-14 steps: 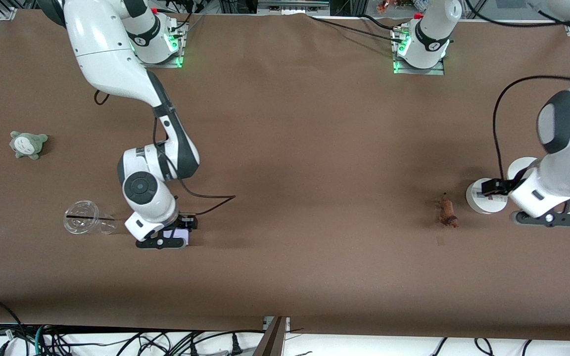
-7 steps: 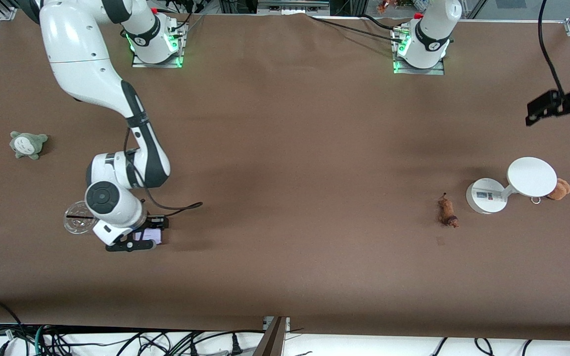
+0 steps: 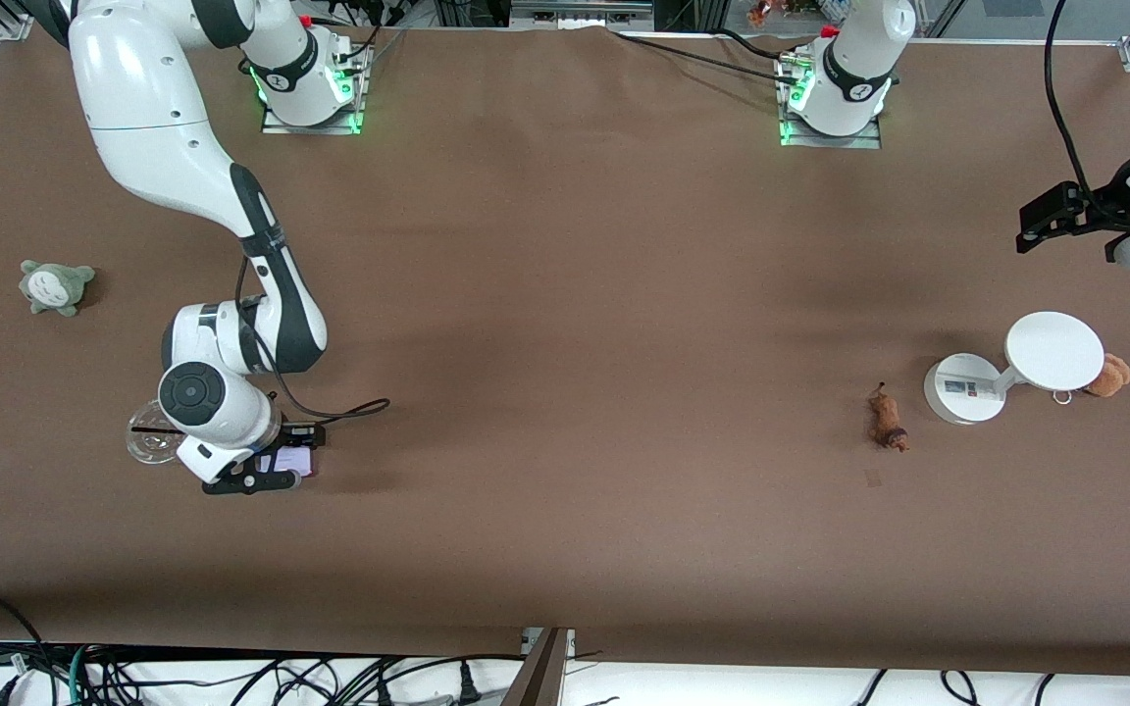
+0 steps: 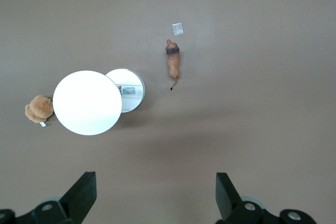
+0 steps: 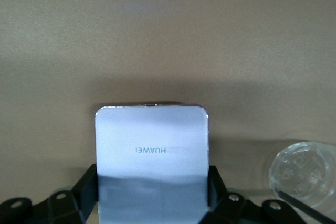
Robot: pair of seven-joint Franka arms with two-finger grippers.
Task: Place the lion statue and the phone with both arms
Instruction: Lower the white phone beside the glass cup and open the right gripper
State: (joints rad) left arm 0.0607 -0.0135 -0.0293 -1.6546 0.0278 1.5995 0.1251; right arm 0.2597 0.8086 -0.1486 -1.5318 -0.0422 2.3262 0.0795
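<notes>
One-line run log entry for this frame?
right gripper: shut on lavender-white phone, beside clear plastic cup | left gripper: open, raised | orange-brown lion statue: on table

lavender phone [image 5: 151,150] held, apparently aloft; lion statue [image 3: 887,420] lying on table.

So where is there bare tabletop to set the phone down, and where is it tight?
Bare: the wide middle stretch between the right gripper, shut on the phone, and the lion statue. Tight: beside the clear plastic cup, and around the white two-disc stand and orange-brown plush toy. The left gripper hangs open above.
</notes>
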